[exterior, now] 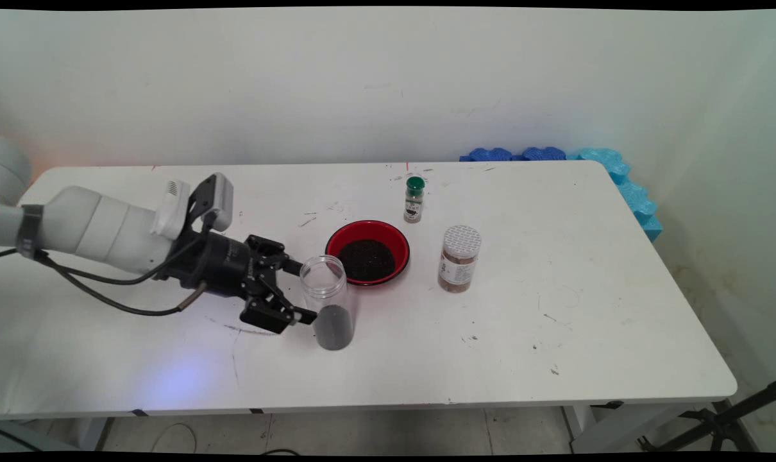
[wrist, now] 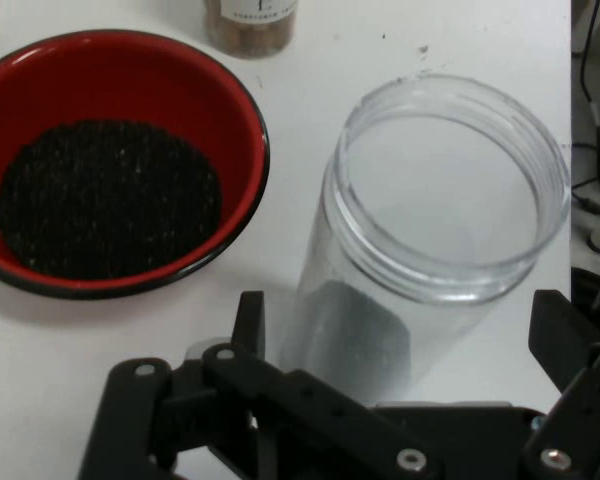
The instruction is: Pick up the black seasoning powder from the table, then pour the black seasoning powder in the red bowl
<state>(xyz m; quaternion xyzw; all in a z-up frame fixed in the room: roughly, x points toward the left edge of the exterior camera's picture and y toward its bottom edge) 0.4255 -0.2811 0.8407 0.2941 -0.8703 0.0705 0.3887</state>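
Gripper (exterior: 301,290) standing spread around clear jar (exterior: 328,301) holding dark grains; red bowl (exterior: 367,251) beside it carrying more.

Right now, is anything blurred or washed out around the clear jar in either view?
Main view: sharp; the clear plastic jar with dark grains reads cleanly beside the black pincer. Hand view: the jar's rim is pale against the white table, its edges faint; the red bowl of dark grains is crisp.
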